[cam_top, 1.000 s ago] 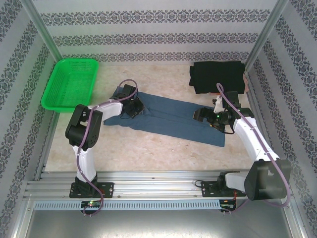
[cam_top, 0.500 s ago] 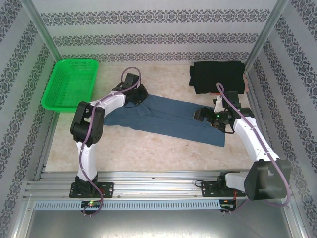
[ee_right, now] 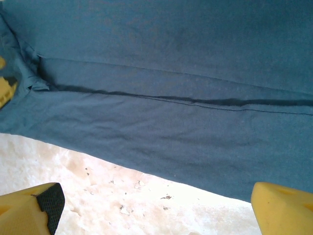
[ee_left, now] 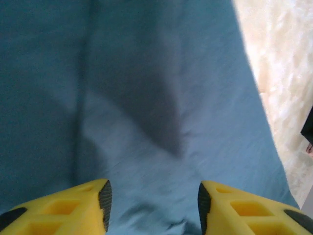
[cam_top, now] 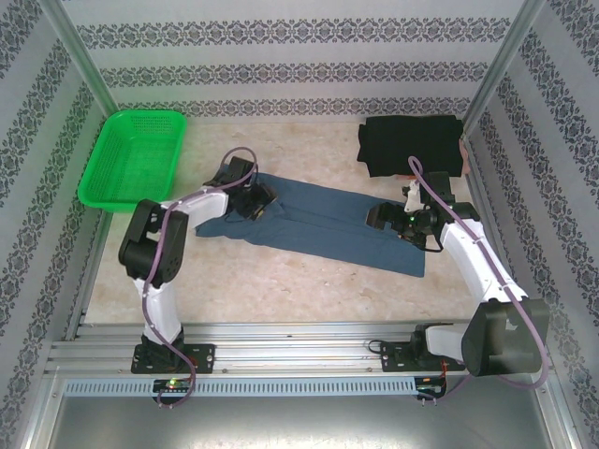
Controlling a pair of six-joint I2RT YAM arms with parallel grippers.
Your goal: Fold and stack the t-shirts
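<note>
T-shirts first: the blue t-shirt (cam_top: 314, 224) lies across the middle of the table (cam_top: 281, 281) as a long slanted band. The black t-shirt (cam_top: 412, 147) sits folded in the far right corner, and the green basket (cam_top: 131, 159) is over in the far left corner.

Left claw (cam_top: 255, 201) is low over the band's left end, jaws apart, nothing pinched between the pads that I can see from its wrist. Right claw (cam_top: 379, 217) hovers at the right end, jaws spread wide and empty, with the shirt's near edge and bare table beneath it.

By the look of it the lengthwise fold is in; the right wrist view shows a dark crease running along the cloth. The next move would be to take one end and bring it across to the other. That calls for a clean pinch through all layers.

Hard to call: the left arm covers part of the collar end, the sleeves are tucked out of sight, and I cannot tell whether the left pads touch the cloth.
</note>
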